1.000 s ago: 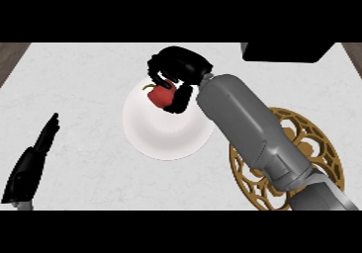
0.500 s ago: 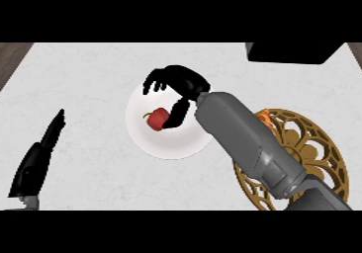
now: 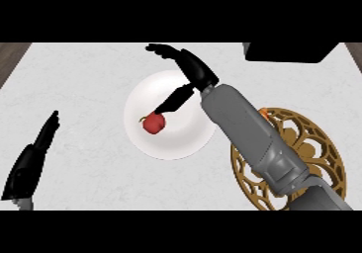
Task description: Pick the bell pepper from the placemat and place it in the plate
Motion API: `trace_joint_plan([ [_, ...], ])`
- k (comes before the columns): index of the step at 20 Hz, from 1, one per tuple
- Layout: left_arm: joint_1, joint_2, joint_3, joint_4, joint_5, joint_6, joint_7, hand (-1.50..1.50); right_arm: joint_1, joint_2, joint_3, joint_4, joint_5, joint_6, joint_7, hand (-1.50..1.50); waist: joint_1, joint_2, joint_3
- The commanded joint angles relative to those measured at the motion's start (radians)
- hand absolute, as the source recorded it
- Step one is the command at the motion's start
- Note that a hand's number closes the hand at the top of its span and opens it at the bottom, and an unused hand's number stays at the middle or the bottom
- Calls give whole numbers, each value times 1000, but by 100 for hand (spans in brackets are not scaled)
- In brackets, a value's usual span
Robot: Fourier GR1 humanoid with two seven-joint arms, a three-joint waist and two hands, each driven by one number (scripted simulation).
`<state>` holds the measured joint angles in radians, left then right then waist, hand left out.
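**Pepper on the plate, right hand spread above it**

We see bare white counter [image 3: 89, 74] to the left of and behind the white plate [image 3: 176, 148]. To its right, the gold openwork placemat [image 3: 315, 148] runs toward the counter's right edge, partly under our right forearm. A dark box [image 3: 290, 52] sits at the far right corner. The red bell pepper [image 3: 154, 123] lies on the plate's left half. Our right hand [image 3: 188, 66] is over the plate's far rim, fingers straight and wide, holding nothing. Our left hand [image 3: 34, 158] rests at the lower left, fingers straight.

We see the small red pepper [image 3: 155, 123] lying on the white plate [image 3: 169, 146], stem seemingly up-left, beside the gold placemat [image 3: 315, 158].
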<state>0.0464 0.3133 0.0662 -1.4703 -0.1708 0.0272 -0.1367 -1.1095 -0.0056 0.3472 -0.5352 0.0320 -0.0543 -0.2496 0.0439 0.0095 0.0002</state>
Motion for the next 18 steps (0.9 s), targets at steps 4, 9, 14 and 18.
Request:
trace_joint_plan([
  [4,20,-5,7,-23,8,-9,7,0,-22,-80,-203,108,-145,98,-75,-150,-10,2,1],
  [9,20,-15,-3,-35,6,-17,4,0,-34,-229,-296,201,-205,283,-193,-150,4,12,1],
  [14,-47,19,33,13,30,-50,10,0,-25,-325,-322,275,-195,395,-334,-150,14,19,1],
  [18,-60,-2,1,-17,-4,-27,23,0,-35,-359,-299,325,-144,385,-412,-150,43,31,3],
])
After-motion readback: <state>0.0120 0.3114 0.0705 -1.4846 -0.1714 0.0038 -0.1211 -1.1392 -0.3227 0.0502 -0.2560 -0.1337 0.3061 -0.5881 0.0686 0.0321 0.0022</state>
